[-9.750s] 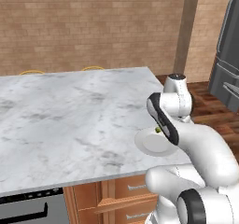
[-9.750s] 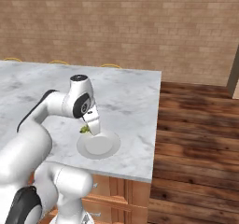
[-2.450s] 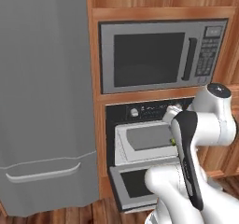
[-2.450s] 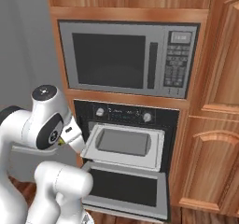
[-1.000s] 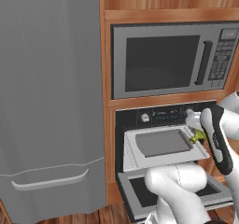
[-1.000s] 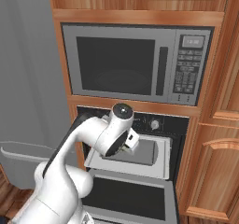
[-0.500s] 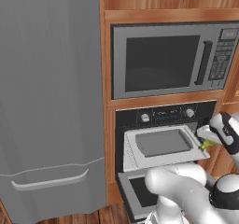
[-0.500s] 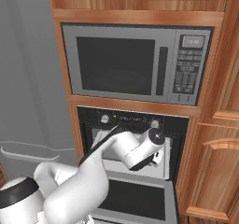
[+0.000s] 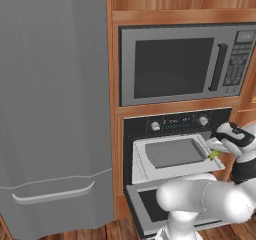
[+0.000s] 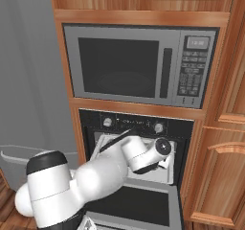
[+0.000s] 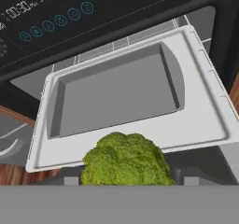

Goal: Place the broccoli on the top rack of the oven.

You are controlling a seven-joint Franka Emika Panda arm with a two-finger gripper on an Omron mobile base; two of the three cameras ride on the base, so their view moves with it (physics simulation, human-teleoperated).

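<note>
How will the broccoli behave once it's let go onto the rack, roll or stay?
The broccoli has a lumpy, rounded head, so it may tip or roll a bit, probably not far. It looks small and likely light. The rack has a raised rim that should stop it.

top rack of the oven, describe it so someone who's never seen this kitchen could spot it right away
Find the steel microwave in the wooden cabinet wall; the oven with its black knob panel sits right under it. The top rack is the light grey rimmed tray with a darker centre, pulled out above the dropped-open dark-glass door.
</note>
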